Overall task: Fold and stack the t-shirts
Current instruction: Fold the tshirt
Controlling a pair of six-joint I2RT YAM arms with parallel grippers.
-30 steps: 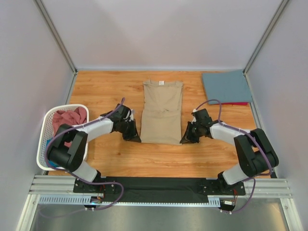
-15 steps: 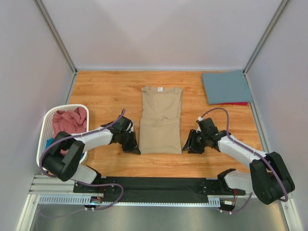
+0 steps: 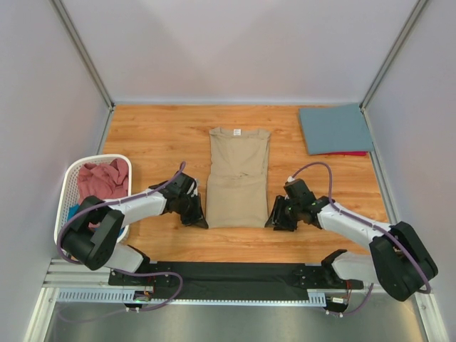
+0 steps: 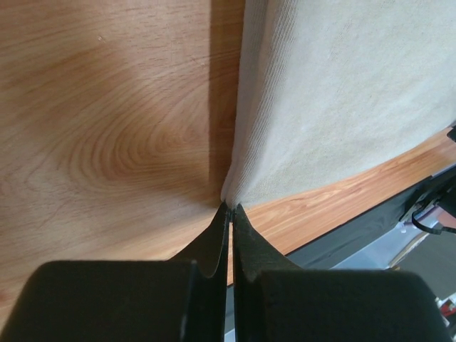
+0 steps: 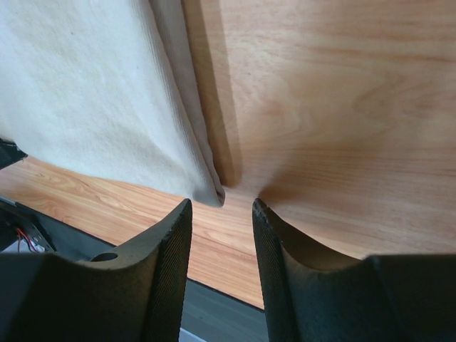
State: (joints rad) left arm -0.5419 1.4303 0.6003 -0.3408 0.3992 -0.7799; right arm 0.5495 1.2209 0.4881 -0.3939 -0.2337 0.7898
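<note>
Lying folded lengthwise in the middle of the wooden table (image 3: 157,135), the soft tan cloth t-shirt (image 3: 239,178) is awaiting its cross fold, I judge. The left gripper (image 3: 198,218) is sitting pressed together at the near-left corner, its hold on the cloth unclear. The right gripper (image 3: 275,216) is hovering spread just beside the near-right corner, needing to pinch it before both lift.

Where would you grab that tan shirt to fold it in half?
Take the tan shirt by its two near hem corners, coming in low from either side. It lies flat as a long strip, hem at the near end, so only edges offer a pinch.
</note>
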